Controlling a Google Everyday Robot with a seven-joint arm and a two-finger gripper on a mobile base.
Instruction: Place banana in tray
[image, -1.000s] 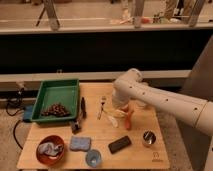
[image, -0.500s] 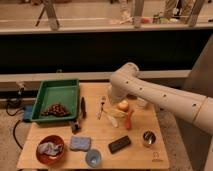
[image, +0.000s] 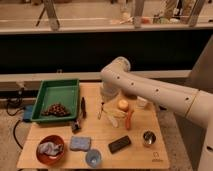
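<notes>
- Nearest the front edge of the tabletop (image: 102, 131) stand a blue cup (image: 93, 158) and a red-brown bowl (image: 50, 149) with a bluish cloth in it; just behind them lie a blue sponge (image: 80, 143), a flat black block (image: 119, 144) and a small metal cup (image: 147, 138)
- In the middle lies the banana (image: 114, 117), pale and flat on the wood, with the orange carrot (image: 130, 119) just beside it on the right and a round yellow-orange fruit (image: 123, 104) close behind; it is outside the tray and, as far as I can see, not lifted
- The claw (image: 102, 109) hangs from the white arm just left of the banana, well above the tabletop; whether it is open or closed I cannot tell
- A black pen (image: 83, 106) lies between the claw and the tray
- The green tray (image: 60, 93) sits at the far left with a dark heap (image: 56, 109) in its near end; the far half of its floor is bare
- My judgement: the grasp is not made yet, so the task is at an early stage
- Risks from here: the carrot and the round fruit crowd the banana, so a descent slightly to the right could catch the wrong item or push the banana under them; a curved fruit lying flat may roll or pivot out of a pinch taken near its tip; on the way left a low carry could sweep the pen or clip the tray's raised rim, and a release over the dark heap could leave the banana perched on it
</notes>
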